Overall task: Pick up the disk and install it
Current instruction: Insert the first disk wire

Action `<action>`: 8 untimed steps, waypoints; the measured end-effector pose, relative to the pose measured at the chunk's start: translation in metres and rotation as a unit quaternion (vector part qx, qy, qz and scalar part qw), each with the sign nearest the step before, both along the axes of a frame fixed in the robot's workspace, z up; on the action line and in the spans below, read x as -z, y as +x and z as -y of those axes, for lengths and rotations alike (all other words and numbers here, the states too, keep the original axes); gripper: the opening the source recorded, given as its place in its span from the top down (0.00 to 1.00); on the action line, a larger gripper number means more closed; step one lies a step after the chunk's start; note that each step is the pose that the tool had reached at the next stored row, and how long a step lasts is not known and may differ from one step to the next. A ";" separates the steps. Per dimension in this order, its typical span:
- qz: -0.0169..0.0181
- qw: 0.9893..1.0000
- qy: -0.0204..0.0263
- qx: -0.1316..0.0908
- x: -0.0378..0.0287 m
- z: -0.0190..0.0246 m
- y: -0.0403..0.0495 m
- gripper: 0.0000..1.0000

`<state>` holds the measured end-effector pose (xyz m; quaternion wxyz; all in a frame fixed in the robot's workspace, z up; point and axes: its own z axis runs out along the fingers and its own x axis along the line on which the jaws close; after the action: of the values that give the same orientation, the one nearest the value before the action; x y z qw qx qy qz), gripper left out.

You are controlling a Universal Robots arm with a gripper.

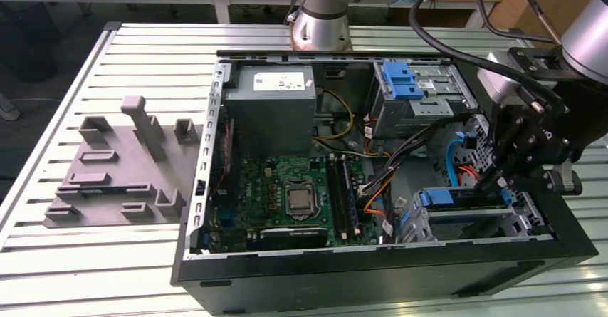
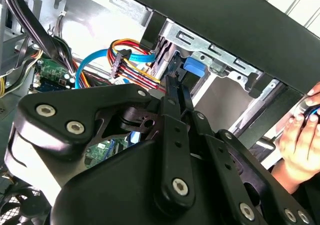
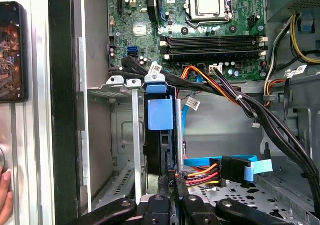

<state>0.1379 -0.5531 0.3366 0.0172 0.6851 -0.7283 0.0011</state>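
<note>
Open PC case [image 1: 380, 274] on the tabletop [image 1: 95, 260]. Disk [image 1: 463, 197] sits edge-up in the drive cage [image 1: 527, 221] at the exterior view's right — blue frame showing. Pincer [image 1: 492, 183] at the disk's rear edge, fingers [image 3: 172, 185] pressed together on its connector end. A hand [image 2: 300, 145] rests outside the case.

Blue-framed disk [image 1: 463, 197], apparently seated on edge in its bay.
</note>
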 end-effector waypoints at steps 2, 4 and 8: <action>-0.001 1.000 0.000 0.000 0.0003 0.0000 0.0007 0.84; -0.001 1.000 0.000 0.000 0.0006 0.0002 0.0009 0.84; -0.002 1.000 0.001 0.001 0.0012 0.0006 0.0019 0.84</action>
<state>0.1399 -0.5537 0.3354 0.0180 0.6847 -0.7286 -0.0008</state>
